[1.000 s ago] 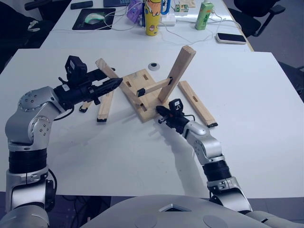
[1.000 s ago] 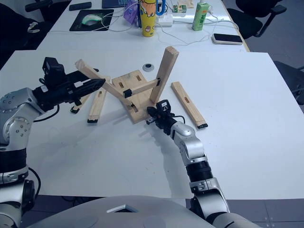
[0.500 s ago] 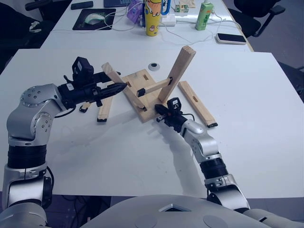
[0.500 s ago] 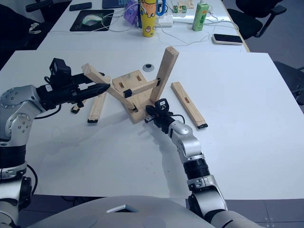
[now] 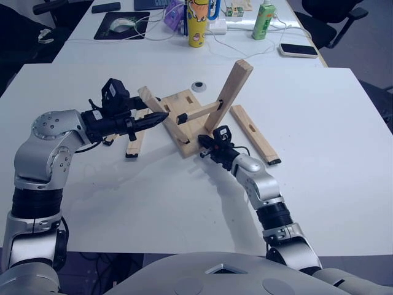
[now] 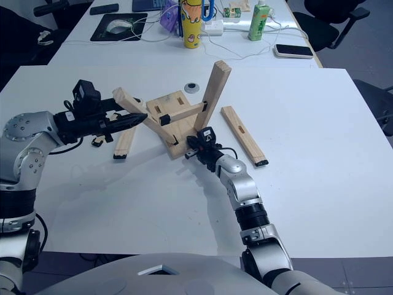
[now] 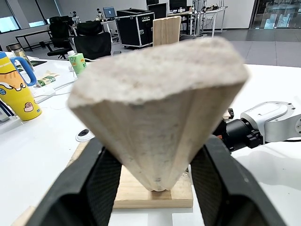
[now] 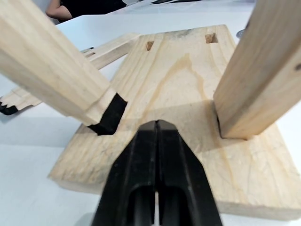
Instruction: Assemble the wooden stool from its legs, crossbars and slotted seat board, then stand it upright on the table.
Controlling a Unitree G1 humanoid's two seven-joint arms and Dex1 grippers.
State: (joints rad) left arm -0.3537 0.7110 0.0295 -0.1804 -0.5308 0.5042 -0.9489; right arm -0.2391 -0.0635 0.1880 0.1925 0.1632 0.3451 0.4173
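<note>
Stool leg [image 7: 157, 108], likely stiff, light, non-slip wood best held by its flat faces, is clamped in left gripper [image 5: 153, 118] over seat board [image 8: 183, 80] on table [image 5: 307, 184]; right gripper [image 8: 156, 141], fingers together, sits at board's edge.

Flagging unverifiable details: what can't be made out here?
- Left wrist view: the held leg, between the left fingers, covers most of the board and hides the slots behind it.
- Right wrist view: the standing leg is cut off by the edge, and the right fingers hide the board's near edge.
- Eye views: whether the held leg's tip sits in a slot is too small to tell.
</note>
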